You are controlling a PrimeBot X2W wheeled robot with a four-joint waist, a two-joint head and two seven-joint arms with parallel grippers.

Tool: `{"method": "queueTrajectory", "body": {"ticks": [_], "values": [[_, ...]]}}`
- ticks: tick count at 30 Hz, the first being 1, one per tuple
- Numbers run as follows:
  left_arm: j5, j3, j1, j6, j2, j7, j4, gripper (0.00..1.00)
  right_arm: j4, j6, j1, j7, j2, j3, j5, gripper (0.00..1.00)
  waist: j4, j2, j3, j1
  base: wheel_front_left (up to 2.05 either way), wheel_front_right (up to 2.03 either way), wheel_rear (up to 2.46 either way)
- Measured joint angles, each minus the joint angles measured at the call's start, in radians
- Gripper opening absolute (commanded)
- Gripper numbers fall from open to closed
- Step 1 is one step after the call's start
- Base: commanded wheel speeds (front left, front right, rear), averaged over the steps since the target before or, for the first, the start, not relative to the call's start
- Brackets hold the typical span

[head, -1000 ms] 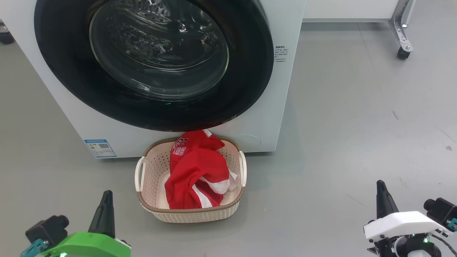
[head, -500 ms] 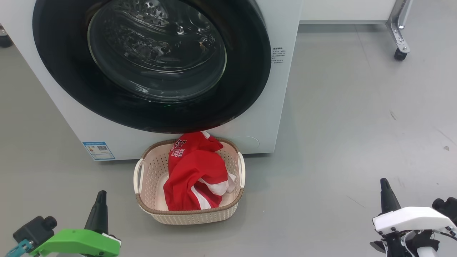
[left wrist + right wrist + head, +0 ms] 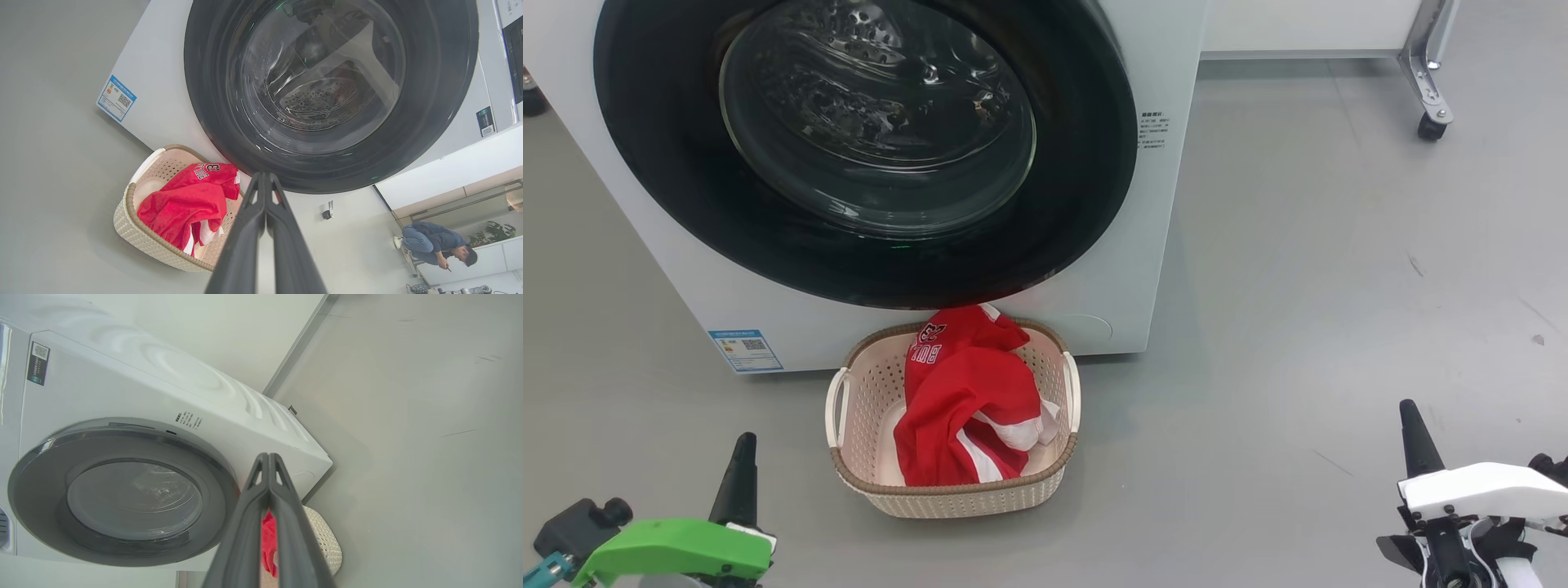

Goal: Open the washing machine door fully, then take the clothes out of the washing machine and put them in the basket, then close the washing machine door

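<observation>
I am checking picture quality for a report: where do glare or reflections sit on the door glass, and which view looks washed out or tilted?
Head view: sharp, even light, with small bright glints on the washing machine door glass. Left wrist view: the glass mirrors pale shapes, and the whole scene is tilted. Right wrist view: the door ring looks washed-out grey rather than black.

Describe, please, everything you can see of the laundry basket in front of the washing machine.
The basket is small, rounded-rectangular, of cream plastic with perforated walls, a brown woven-look rim and a white handle on each side. It stands upright on the grey floor right before the washing machine, under the lower edge of its closed door; whether its far rim touches the machine cannot be told. A crumpled red jersey with white stripes and lettering lies inside, spilling over the far rim.
</observation>
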Motion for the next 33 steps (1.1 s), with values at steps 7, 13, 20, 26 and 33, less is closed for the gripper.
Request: {"method": "queueTrajectory", "body": {"ticks": [7,13,20,26,33], "values": [[-0.082,0.019,-0.008,-0.01,-0.002,0.018,0.018,0.0,0.011,0.015,-0.011,0.02,0.004,-0.02,0.084,0.0,-0.004,0.0,-0.004,0.0,0.0,0.0,0.0],[-0.154,0.031,-0.02,-0.022,-0.004,0.032,0.032,0.0,0.018,0.026,-0.024,0.035,0.007,-0.036,0.154,0.0,-0.007,0.0,-0.007,0.0,0.0,0.0,0.0],[-0.25,0.05,-0.026,-0.033,-0.006,0.043,0.05,0.0,0.028,0.038,-0.035,0.058,0.01,-0.056,0.237,0.0,-0.01,0.0,-0.01,0.0,0.0,0.0,0.0],[-0.323,0.063,-0.04,-0.046,-0.008,0.057,0.061,0.0,0.035,0.051,-0.048,0.072,0.011,-0.072,0.309,0.0,-0.013,0.0,-0.013,0.0,0.0,0.0,0.0],[-0.403,0.082,-0.048,-0.057,-0.013,0.074,0.08,0.0,0.045,0.063,-0.058,0.092,0.013,-0.091,0.392,0.0,-0.017,0.0,-0.017,0.0,0.0,0.0,0.0]]}}
